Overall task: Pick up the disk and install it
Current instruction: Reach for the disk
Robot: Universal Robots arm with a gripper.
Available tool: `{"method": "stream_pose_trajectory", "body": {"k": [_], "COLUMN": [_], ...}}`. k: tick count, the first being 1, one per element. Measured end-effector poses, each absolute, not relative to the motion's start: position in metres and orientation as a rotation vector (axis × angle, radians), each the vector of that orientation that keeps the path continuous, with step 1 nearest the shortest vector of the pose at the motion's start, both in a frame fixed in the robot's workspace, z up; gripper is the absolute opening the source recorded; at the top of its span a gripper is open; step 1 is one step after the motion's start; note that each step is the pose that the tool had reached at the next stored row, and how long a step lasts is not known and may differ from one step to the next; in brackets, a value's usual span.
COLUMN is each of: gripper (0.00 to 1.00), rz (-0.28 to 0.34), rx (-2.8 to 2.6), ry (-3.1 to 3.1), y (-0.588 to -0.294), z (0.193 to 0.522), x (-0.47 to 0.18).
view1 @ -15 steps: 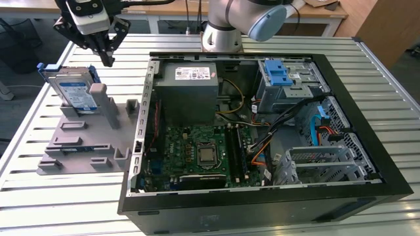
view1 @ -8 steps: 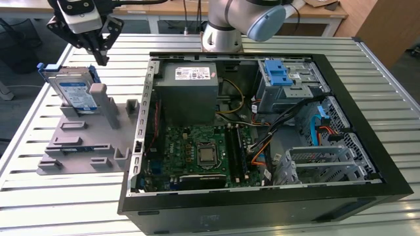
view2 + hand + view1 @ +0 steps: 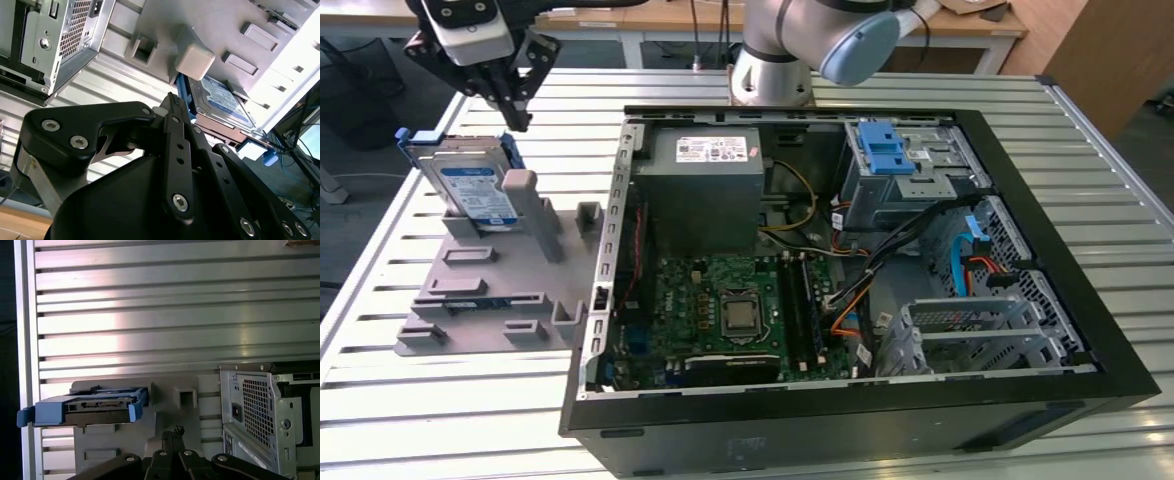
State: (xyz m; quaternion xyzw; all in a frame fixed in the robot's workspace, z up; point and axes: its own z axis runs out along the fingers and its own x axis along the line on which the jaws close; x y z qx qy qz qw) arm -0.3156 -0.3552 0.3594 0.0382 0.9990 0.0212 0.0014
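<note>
The gripper [image 3: 519,122], jaws pressed together on nothing, hangs close above the disk [image 3: 472,186], which stands upright in a grey holder [image 3: 483,300] near the counter's [image 3: 440,412] edge at the exterior view's left.

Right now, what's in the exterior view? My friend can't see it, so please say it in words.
A robot gripper hangs just above the disk, jaws closed and empty. The disk stands on edge in a grey holder on a slatted metal table, at the exterior view's left of an open computer case.
</note>
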Motion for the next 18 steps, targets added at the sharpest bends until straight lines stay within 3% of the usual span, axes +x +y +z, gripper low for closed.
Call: {"method": "stream_pose_trajectory", "body": {"k": [18], "gripper": [0.11], "rz": [0.066], "rx": [0.12], "ry": [3.138], "y": [-0.35], "z": [0.358], "x": [-0.344]}}
